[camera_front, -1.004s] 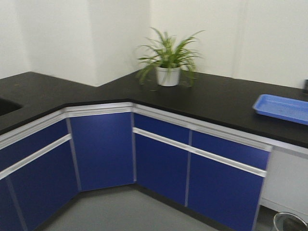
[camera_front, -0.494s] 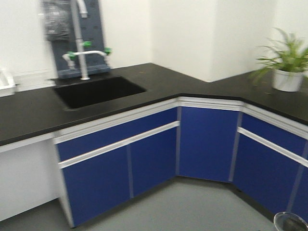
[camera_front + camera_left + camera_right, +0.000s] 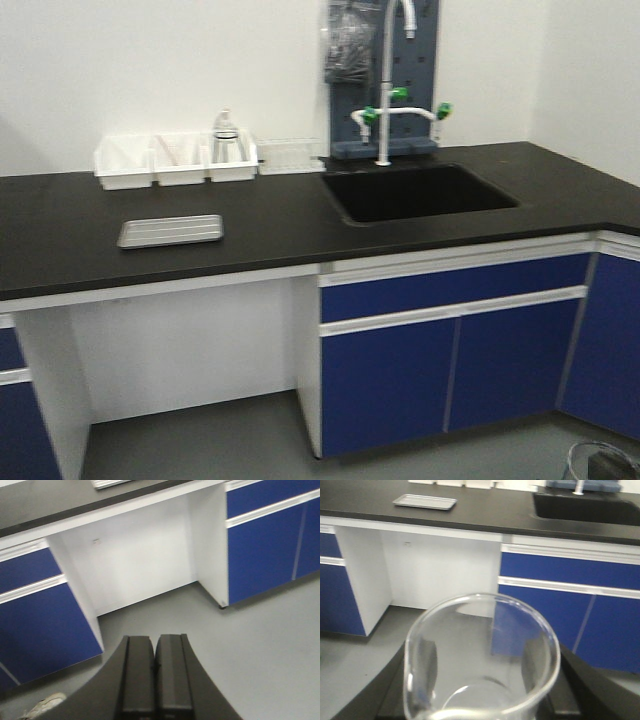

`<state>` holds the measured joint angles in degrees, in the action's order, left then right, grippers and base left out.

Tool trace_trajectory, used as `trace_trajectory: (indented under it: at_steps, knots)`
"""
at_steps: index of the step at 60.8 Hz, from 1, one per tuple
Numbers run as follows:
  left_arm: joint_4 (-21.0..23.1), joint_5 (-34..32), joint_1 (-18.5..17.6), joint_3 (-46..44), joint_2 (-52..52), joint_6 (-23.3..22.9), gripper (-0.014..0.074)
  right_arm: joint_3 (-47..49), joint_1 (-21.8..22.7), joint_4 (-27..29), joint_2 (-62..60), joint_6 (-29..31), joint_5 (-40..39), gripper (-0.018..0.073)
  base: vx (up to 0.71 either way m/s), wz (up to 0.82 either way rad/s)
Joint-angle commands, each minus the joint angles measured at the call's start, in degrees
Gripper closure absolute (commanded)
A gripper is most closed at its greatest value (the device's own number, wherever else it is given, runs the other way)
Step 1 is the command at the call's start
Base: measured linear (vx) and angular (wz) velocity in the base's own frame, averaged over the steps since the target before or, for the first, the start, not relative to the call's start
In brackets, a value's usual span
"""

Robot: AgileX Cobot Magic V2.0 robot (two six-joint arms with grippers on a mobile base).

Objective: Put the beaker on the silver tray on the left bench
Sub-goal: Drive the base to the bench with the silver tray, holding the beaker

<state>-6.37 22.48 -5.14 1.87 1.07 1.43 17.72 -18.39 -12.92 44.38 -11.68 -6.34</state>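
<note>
Beaker (image 3: 480,650) gripped, facing the counter (image 3: 60,225)
Right gripper (image 3: 481,685), largely hidden, clasps it, base cut off; left gripper (image 3: 156,665) is pressed closed, empty; silver tray (image 3: 170,231) lies on the counter.

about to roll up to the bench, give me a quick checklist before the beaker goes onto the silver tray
1. Grip on beaker by right gripper: ok, dark fingers flank the glass.
2. Sight of silver tray: ok, on the black bench, left of the sink.
3. Space in the tray: ok, nothing lies in it.
4. State of left gripper: ok, shut, empty, aimed at the floor.
5. Tray within reach: not ok, open floor lies between robot and bench.
</note>
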Motion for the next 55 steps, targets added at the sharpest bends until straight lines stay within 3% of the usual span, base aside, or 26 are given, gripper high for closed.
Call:
trace_trajectory:
  at_steps: [1,29,55]
  knots:
    - [0.2,-4.7,-0.4,1.1,0.4,-0.1,0.0595,1.7,0.3,0.0,-0.4,0.7,-4.5,0.0571,0.16,0.47]
    - [0.2,-4.7,-0.4,1.1,0.4,-0.1,0.0595,1.7,0.3,0.0,-0.4,0.7,-4.5,0.0571,0.26,0.40]
    - [0.2,-4.7,-0.4,1.1,0.4,-0.1,0.0595,1.7,0.3,0.0,-0.4,0.7,-4.5,0.0571,0.41,0.17]
